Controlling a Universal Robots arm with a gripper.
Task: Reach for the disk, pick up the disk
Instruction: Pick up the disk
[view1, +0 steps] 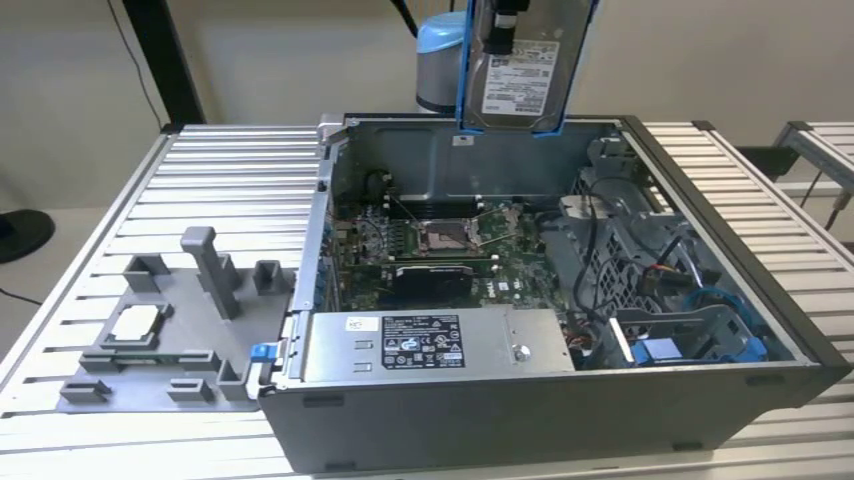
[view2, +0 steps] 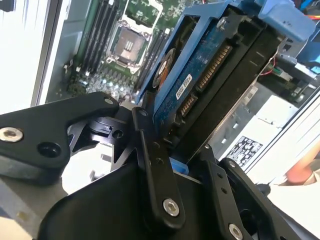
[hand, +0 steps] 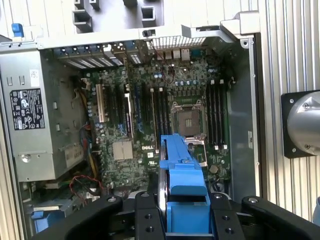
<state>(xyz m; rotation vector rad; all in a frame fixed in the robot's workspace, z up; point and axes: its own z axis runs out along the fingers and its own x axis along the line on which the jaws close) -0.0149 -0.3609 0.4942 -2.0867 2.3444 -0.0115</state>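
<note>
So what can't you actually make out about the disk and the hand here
- Exterior view: the disk is cut off by the top edge, so its upper end is unseen.
- First wrist view: the disk stands edge-on; its label is hidden.
- Second wrist view: the hand's contact with the disk is hidden behind its black linkages.

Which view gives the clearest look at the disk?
The exterior view: the disk hangs upright above the open computer case, label side and blue rails visible. The second wrist view shows its circuit-board underside clamped in the gripper. The first wrist view shows mainly its blue rail end-on.
</note>
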